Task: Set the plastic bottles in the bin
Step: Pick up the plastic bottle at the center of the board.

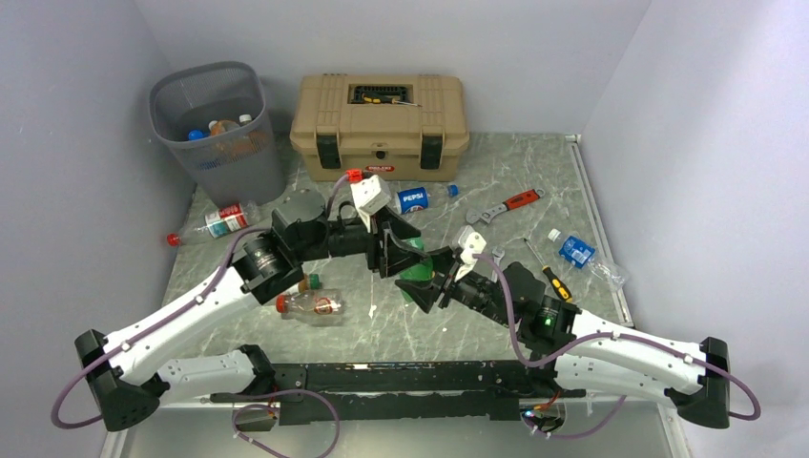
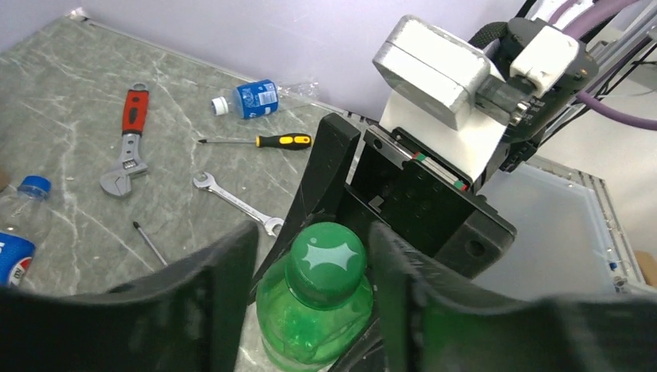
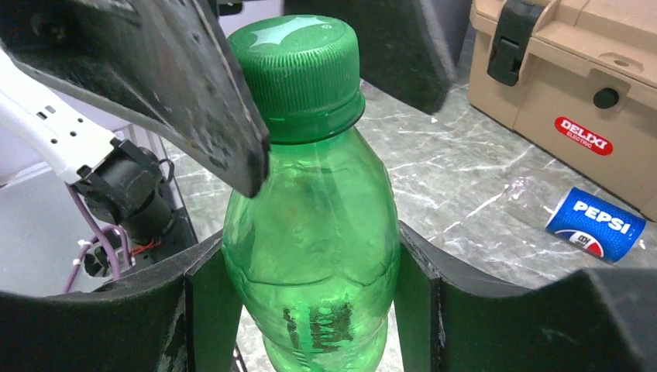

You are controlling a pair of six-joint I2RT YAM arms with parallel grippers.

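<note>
My right gripper point(image 1: 426, 286) is shut on the body of an upright green bottle point(image 3: 310, 194), which also shows in the top view point(image 1: 417, 272). My left gripper point(image 2: 311, 236) is open, its fingers point(image 3: 209, 93) straddling the bottle's green cap point(image 2: 325, 260); one finger is close to the cap. The grey mesh bin point(image 1: 215, 124) stands at the back left with several bottles inside. On the table lie a Pepsi bottle point(image 1: 414, 198), a red-white labelled bottle point(image 1: 221, 221), a clear orange-capped bottle point(image 1: 310, 305) and a blue-labelled bottle point(image 1: 577, 250).
A tan toolbox point(image 1: 379, 119) stands at the back centre. A red-handled wrench point(image 1: 510, 204), a screwdriver point(image 1: 546, 267) and a small spanner point(image 2: 232, 203) lie right of the grippers. A blue cap point(image 1: 453, 189) is on the Pepsi bottle. Walls close the left, back and right.
</note>
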